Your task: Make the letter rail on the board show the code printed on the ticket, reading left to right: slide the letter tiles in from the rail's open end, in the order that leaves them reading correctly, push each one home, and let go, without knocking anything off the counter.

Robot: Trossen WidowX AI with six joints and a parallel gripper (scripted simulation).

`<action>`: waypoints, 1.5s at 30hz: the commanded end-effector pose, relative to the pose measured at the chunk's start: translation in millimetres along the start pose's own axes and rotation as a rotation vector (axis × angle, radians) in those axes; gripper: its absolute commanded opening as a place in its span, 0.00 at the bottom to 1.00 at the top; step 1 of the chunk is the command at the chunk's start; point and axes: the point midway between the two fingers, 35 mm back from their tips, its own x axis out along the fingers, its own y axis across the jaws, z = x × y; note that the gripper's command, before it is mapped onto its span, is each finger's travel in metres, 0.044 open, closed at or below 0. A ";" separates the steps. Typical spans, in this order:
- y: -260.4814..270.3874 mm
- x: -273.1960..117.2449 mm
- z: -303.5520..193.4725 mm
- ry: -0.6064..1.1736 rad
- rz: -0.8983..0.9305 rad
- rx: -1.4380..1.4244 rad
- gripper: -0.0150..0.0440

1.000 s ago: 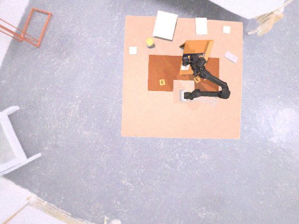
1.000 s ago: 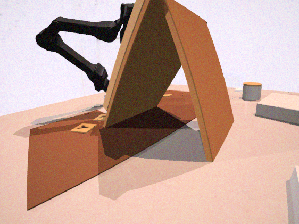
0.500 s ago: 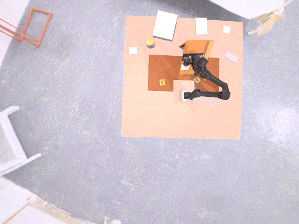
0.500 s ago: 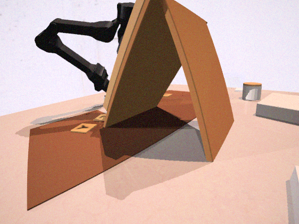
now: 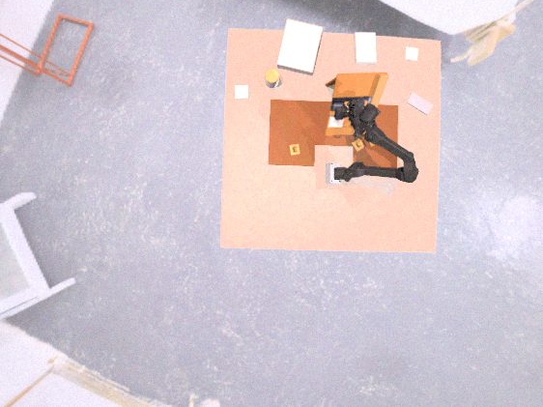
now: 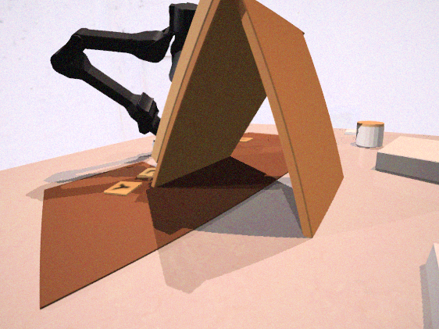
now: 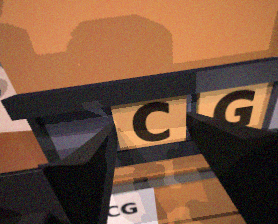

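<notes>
The orange board stands like a tent. Its dark letter rail shows in the wrist view. The G tile sits in the rail at the right. My gripper is shut on the C tile, which lies within the rail left of the G tile, a narrow gap apart with a fingertip by it. The ticket below the rail shows "CG". In the exterior view a Y tile and another tile lie before the board. A further tile lies to the right.
The brown mat lies under the board. Around it on the counter are a can with a yellow top, a large white box, a smaller white box and small pale pieces.
</notes>
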 end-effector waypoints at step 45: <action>4.3 -36.5 -2.8 0.002 0.007 -0.005 0.75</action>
